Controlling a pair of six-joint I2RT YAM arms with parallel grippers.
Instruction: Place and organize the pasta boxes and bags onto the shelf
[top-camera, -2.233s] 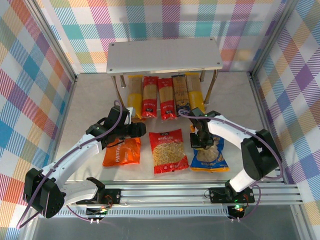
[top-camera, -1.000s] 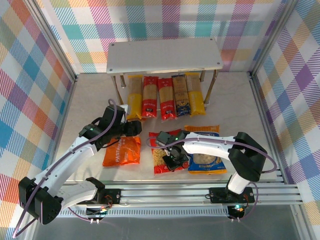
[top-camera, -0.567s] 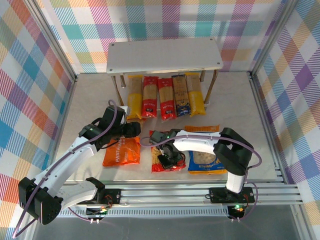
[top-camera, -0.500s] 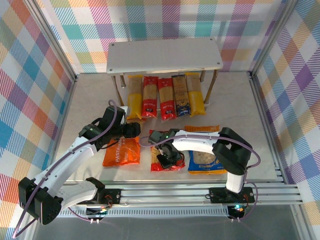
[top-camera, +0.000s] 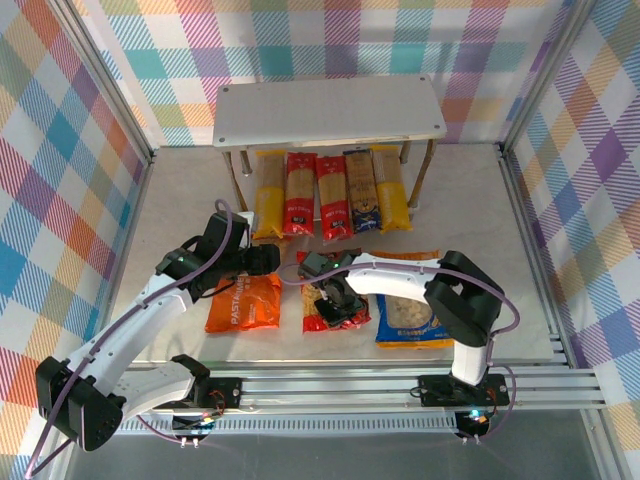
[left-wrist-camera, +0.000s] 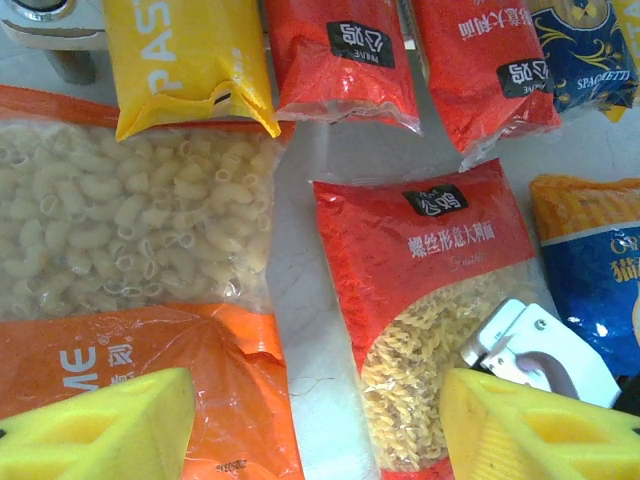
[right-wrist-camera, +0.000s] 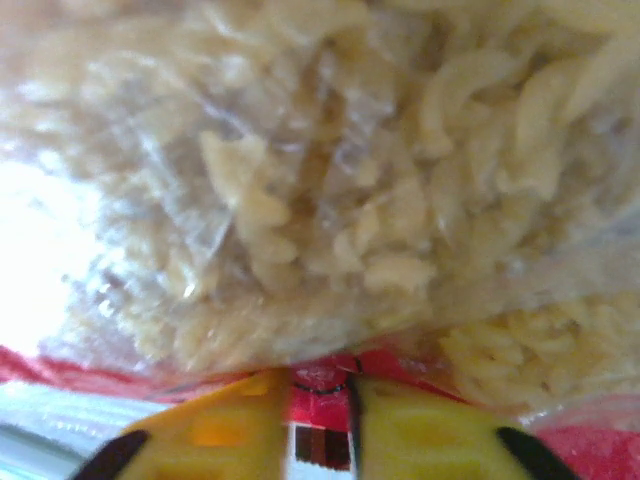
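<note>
Five pasta boxes lie side by side under the shelf: yellow, red, red, dark blue, yellow. Three bags lie in front: orange, red, blue. My left gripper hovers open over the orange bag's far end, its pads astride the gap between the orange bag and the red bag. My right gripper is down on the red bag, its fingers a narrow gap apart with red film showing between them.
The plaid walls and metal frame close in the table on three sides. A rail runs along the near edge. Thin shelf legs stand beside the outer boxes. The flat shelf top is bare. The right arm's white link lies over the blue bag.
My right arm swung from the blue bag to the red bag, shut on it and bunched it toward the far side; its jaws have just parted a little. The left arm barely moved.
</note>
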